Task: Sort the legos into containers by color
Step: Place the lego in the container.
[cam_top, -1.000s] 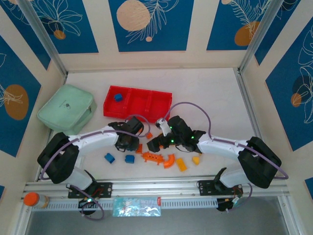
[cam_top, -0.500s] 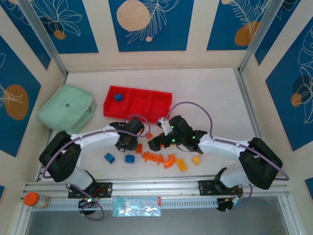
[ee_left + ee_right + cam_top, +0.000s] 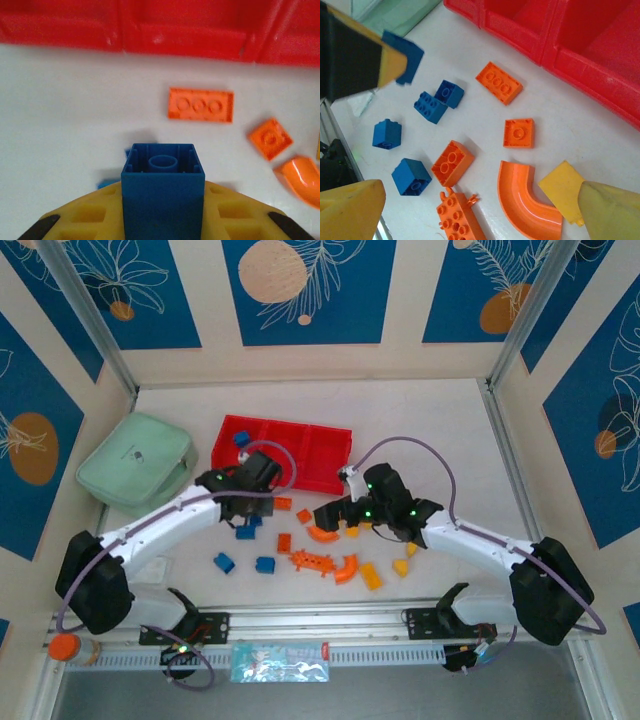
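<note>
My left gripper (image 3: 163,200) is shut on a blue brick (image 3: 163,180), held hollow side forward between the yellow pads, just in front of the red tray (image 3: 150,30). From above, the left gripper (image 3: 240,505) hangs near the tray's (image 3: 282,448) left compartment, where a blue brick (image 3: 241,438) lies. My right gripper (image 3: 480,200) is open above an orange curved piece (image 3: 525,200) and a yellow plate (image 3: 564,187). Several blue bricks (image 3: 411,176) and orange bricks (image 3: 452,162) lie scattered on the table.
A pale mint-green case (image 3: 138,462) sits left of the tray. More loose bricks lie near the front: a long orange piece (image 3: 312,563), a second orange curve (image 3: 347,568), yellow pieces (image 3: 371,577). An orange-capped bottle (image 3: 62,645) stands at the front left corner.
My left gripper has risen and moved back-left toward the tray with a blue brick. My right gripper has shifted back and right, uncovering an orange curve and yellow plate.
</note>
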